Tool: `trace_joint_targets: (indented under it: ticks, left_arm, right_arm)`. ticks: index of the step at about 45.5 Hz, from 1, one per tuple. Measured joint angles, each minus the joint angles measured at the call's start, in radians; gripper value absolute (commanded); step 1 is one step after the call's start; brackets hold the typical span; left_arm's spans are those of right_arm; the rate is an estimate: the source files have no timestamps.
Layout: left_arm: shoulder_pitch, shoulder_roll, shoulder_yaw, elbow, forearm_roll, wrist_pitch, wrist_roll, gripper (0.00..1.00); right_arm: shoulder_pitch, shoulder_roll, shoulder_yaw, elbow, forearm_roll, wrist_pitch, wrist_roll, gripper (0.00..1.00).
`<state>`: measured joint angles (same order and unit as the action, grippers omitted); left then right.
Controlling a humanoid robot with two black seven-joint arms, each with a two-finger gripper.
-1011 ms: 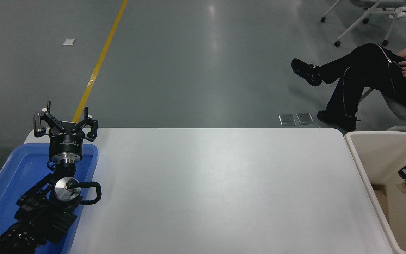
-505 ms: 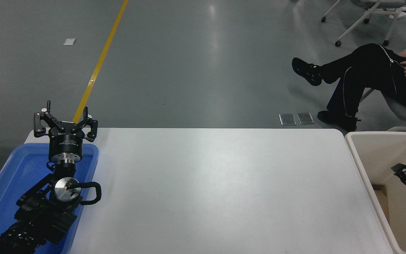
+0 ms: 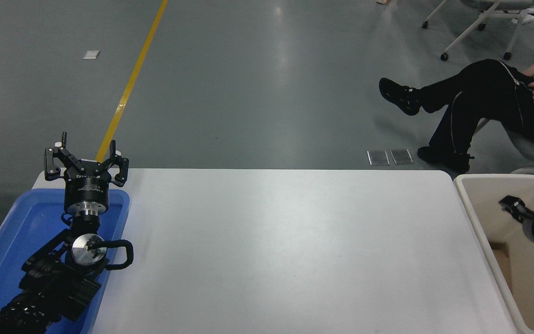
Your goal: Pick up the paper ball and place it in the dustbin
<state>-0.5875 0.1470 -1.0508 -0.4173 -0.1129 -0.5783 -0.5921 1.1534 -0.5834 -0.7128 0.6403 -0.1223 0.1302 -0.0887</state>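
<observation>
My left gripper (image 3: 86, 160) is matte black, with angular linked jaws on a ribbed cylinder above a silver ring. A silver disc and a looped black cable mark my wrist.

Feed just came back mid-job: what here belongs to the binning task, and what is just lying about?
Job:
- cream rectangular plastic dustbin
- right gripper, over the bin
- paper ball: not visible

Lying about:
- shallow blue plastic tray
- parked left gripper
- seated person
</observation>
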Motion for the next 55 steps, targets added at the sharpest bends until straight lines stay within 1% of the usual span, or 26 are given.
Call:
trace_joint_targets:
  ticks: [15, 21, 29, 44, 55]
  left_arm:
    - [-0.001, 0.000, 0.000, 0.000, 0.001, 0.000, 0.000, 0.99]
    - [-0.001, 0.000, 0.000, 0.000, 0.001, 0.000, 0.000, 0.99]
    - [0.000, 0.000, 0.000, 0.000, 0.001, 0.000, 0.000, 0.99]
    - [0.000, 0.001, 0.000, 0.000, 0.001, 0.000, 0.000, 0.99]
    - [0.000, 0.001, 0.000, 0.000, 0.001, 0.000, 0.000, 0.99]
  right_arm:
    - [0.484, -0.006, -0.302, 0.533, 0.004, 0.015, 0.000, 1.00]
    - [0.684, 0.009, -0.391, 0.723, 0.007, 0.053, -0.001, 1.00]
    - [0.884, 0.022, -0.443, 0.859, 0.008, 0.148, -0.001, 1.00]
    - [1.214, 0.071, -0.461, 1.026, 0.013, 0.500, -0.002, 1.00]
    - [1.329, 0.094, -0.459, 1.078, 0.038, 0.603, -0.005, 1.00]
